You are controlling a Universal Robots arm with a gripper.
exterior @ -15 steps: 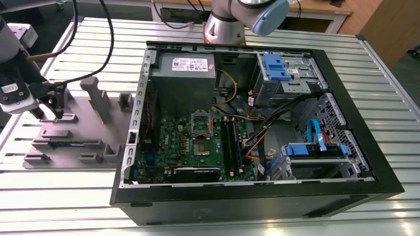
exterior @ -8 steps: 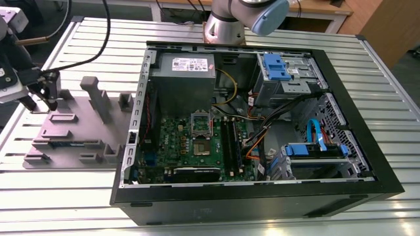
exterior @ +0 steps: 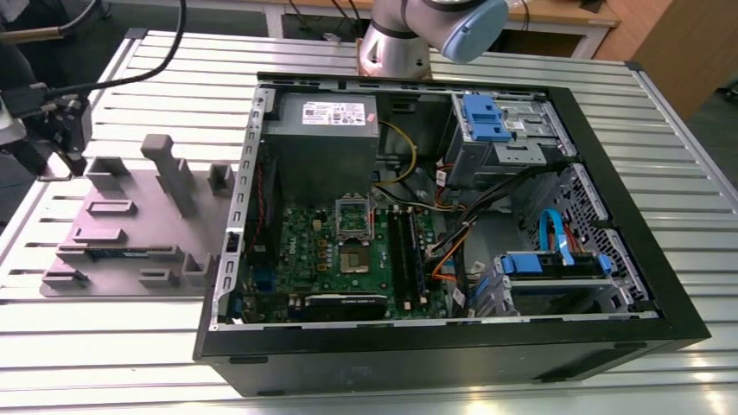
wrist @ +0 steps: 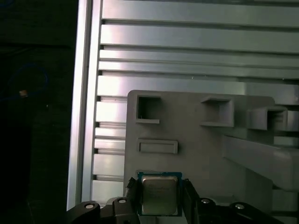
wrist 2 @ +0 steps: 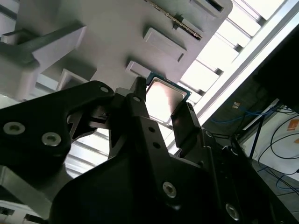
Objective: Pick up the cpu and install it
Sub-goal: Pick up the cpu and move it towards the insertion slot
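Closest to us in both wrist views, the gripper (wrist 2: 161, 100) has its black fingers (wrist 2: 140, 107) pressed against two opposite edges of the cpu (wrist: 159, 195), so the jaws are closed on the chip, silver top facing outward. Just behind it lies the grey fixture tray (wrist: 196, 140) with its moulded pockets and upright posts. At the exterior view's left, one slot near the tray's front edge holds a long green memory stick (exterior: 116, 252). The tray rests on the slatted metal table (exterior: 116, 363). Further off, in the middle of the exterior view, the open computer case (exterior: 461, 346) contains the green board (exterior: 300, 251), with its silver metal frame (exterior: 352, 210).
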